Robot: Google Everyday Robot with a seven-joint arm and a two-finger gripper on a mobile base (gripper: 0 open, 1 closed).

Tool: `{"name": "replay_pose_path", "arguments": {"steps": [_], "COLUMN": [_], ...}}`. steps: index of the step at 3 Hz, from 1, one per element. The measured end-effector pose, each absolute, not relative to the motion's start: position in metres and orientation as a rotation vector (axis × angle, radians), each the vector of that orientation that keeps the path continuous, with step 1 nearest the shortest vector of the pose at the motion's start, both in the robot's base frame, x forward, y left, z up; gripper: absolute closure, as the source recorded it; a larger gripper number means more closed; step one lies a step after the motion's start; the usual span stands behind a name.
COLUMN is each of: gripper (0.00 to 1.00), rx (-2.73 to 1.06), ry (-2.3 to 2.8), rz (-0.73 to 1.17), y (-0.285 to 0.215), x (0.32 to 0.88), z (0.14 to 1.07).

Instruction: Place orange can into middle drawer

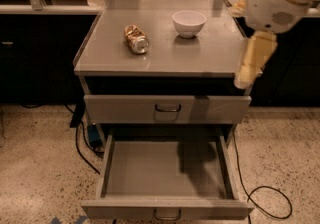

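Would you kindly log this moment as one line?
can: lying on cabinet top | drawer: open, empty | claw: at cabinet's right edge

One orange can (pixel 136 39), one bowl (pixel 189 22), two drawers (pixel 125 109) (pixel 165 170), one gripper (pixel 251 65) at right.

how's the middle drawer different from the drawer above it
The middle drawer is pulled out, its bare floor showing; the upper drawer is shut, showing only its front. The middle drawer juts toward the camera; the upper drawer sits flush with the cabinet. Both are grey with a dark loop handle mid-front. The gripper hangs at the cabinet's right edge.
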State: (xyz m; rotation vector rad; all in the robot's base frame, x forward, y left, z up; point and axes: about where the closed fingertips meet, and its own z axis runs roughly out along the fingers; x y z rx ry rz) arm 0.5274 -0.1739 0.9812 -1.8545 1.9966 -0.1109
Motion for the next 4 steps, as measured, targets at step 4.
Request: {"name": "replay_pose_path", "arguments": {"steps": [4], "gripper": [0.00], "rx": [-1.739], "ry": [1.931], "rz": [-0.207], "y": [-0.122], "x": [0.642], "z": [0.968]}}
